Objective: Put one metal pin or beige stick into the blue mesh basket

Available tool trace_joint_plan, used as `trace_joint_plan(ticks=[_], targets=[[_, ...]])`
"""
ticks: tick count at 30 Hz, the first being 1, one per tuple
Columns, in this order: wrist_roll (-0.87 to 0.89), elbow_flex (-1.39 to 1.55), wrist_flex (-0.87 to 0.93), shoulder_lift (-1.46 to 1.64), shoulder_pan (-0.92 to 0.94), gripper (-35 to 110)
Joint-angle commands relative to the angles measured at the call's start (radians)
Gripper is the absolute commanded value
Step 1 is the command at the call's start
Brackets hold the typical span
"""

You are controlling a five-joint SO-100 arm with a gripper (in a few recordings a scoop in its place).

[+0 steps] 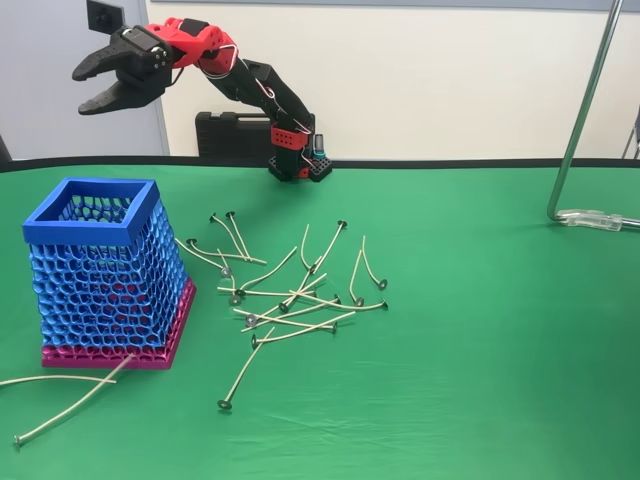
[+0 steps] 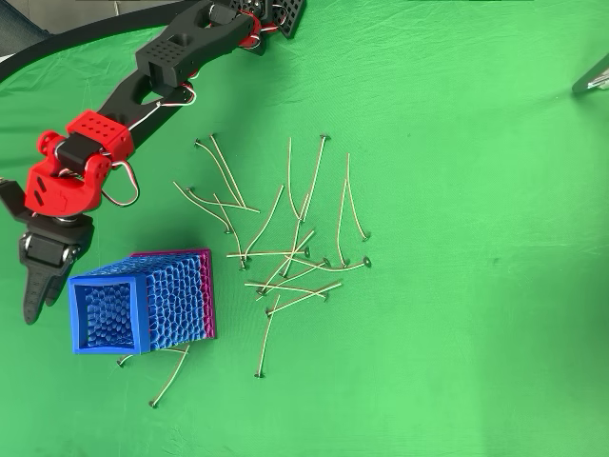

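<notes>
Beige sticks (image 1: 290, 300) lie scattered on the cloth, well down and right of our gripper (image 1: 100, 85) in the fixed view; its fingers hang released, holding nothing, above and beside the blue mesh basket (image 1: 90, 215).

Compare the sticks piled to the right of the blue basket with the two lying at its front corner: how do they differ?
The pile of sticks holds many, crossing and overlapping; the two front sticks merely cross each other once. The pile lies apart from the blue mesh basket; the front pair reaches up to its pink base. Both are thin, slightly bent, beige, dark-headed, flat on the green table.
</notes>
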Motion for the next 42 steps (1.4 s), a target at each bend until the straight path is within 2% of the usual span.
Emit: trace_joint_plan(ticks=[1, 3, 7, 17, 29, 42], targets=[[0.015, 0.067, -0.006, 0.101, 0.006, 22], [0.049, 0.169, 0.002, 0.166, 0.003, 20], [0.123, 0.449, 0.015, 0.353, -0.018, 1], [0.160, 1.243, 0.017, 0.965, -0.221, 1], [0.210, 1.991, 0.005, 1.565, -0.492, 1], [0.202, 2.522, -0.051, 2.080, -0.523, 0]])
